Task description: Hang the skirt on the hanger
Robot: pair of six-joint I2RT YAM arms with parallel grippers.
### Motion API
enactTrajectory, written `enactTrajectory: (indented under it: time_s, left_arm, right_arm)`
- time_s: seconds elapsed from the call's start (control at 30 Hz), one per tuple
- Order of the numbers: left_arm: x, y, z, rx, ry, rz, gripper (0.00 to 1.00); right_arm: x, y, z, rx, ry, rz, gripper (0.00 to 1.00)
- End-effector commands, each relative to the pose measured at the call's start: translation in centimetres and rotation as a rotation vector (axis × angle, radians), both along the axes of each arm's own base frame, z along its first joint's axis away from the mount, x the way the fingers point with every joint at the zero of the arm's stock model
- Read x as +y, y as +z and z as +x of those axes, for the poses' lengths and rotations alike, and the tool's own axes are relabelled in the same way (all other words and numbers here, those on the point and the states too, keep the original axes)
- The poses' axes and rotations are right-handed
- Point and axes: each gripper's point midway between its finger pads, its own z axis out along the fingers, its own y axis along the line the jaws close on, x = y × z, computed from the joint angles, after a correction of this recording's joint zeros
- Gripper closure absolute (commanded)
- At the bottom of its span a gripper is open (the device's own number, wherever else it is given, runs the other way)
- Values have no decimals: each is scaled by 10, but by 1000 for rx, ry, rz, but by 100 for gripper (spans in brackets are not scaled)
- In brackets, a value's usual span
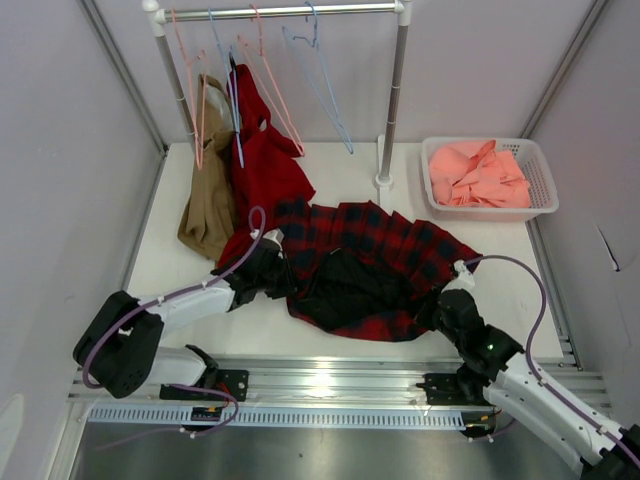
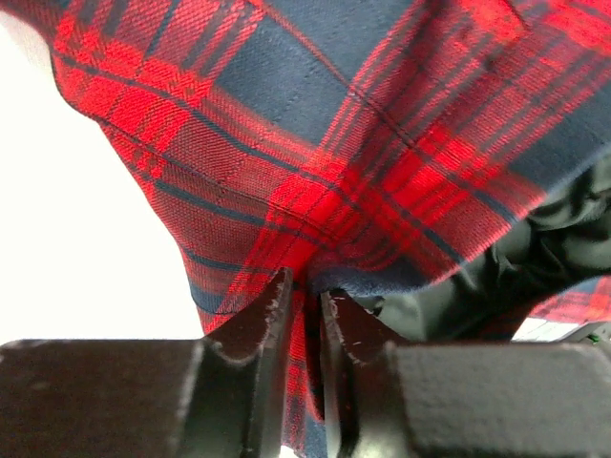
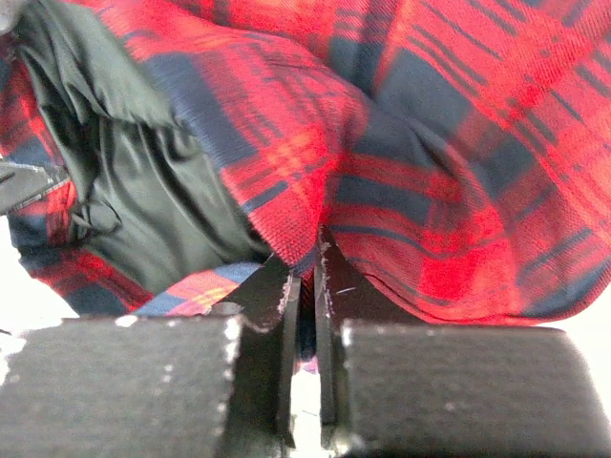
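the skirt [image 1: 400,240] lies rumpled on the table [image 1: 165,260], in front of the rack [image 1: 300,11] and partly under its rail. its plaid side faces up along the edge toward the rack, and its black lining [image 1: 345,275] shows in the middle, with a strip of plaid along the edge away from the rack. the hanger [image 1: 268,90] hangs on the rack rail, apart from the skirt, between a red garment [image 1: 265,165] and a blue hanger [image 1: 325,90]. a tan garment [image 1: 208,200] hangs at the rack's left end, its hem on the table.

the left gripper [image 1: 280,268] sits low at the skirt's left end, below the rack's left half. in the left wrist view its fingers [image 2: 267,324] stand only narrowly apart, with a fold of plaid running down between them, so it is pinching the skirt [image 2: 315,162]; the lining [image 2: 535,258] bunches just to the right.

the right gripper [image 1: 442,305] is at the skirt's right corner, on the side away from the rack's right post. in the right wrist view its fingers [image 3: 339,286] are pressed together on the skirt [image 3: 449,172] edge where plaid meets lining [image 3: 143,181].

a basket [image 1: 540,205] with pink cloth [image 1: 478,175] stands right of the rack.
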Motion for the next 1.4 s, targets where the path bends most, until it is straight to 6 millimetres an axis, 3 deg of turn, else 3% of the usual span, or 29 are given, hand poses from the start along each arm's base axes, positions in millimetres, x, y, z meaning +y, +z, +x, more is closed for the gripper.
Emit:
enactTrajectory:
  time_s: [0.0, 0.2, 0.23, 0.27, 0.33, 0.73, 0.93, 0.97, 1.03, 1.07, 1.17, 1.3, 1.37]
  left_arm:
    - [-3, 2, 8, -34, -15, 5, 76]
    - [-8, 16, 15, -74, -45, 29, 68]
    - [-7, 17, 13, -76, -56, 47, 66]
    - [-7, 20, 13, -84, -60, 53, 63]
    - [-9, 30, 16, -104, -81, 64, 60]
    - [-15, 92, 24, -226, -137, 64, 40]
    - [-15, 115, 22, -270, -160, 54, 37]
    - [-17, 131, 25, -304, -163, 39, 37]
    - [-16, 142, 25, -328, -160, 39, 37]
    - [-19, 167, 28, -381, -157, 11, 36]
    - [-18, 207, 33, -460, -141, -1, 36]
    - [-16, 301, 44, -642, -69, -50, 37]
    - [-13, 316, 45, -676, -39, -24, 38]
  right_arm:
    - [-6, -20, -18, 77, -39, 50, 91]
    - [-16, -27, -22, 144, -66, -25, 58]
    - [-16, -20, -19, 139, -72, -35, 58]
    - [-18, -23, -19, 154, -75, -67, 47]
    - [-17, -12, -15, 145, -70, -80, 39]
    - [-11, 37, -1, 60, -35, -100, 25]
    - [-8, 55, 5, 26, -16, -114, 24]
    - [-9, 57, 6, 23, -16, -117, 24]
    - [-7, 65, 9, 8, -11, -121, 24]
    - [-7, 67, 10, 5, -11, -126, 24]
    - [-5, 81, 14, -20, 1, -132, 24]
    - [-4, 96, 20, -45, 16, -144, 23]
    - [-3, 103, 23, -61, 25, -149, 23]
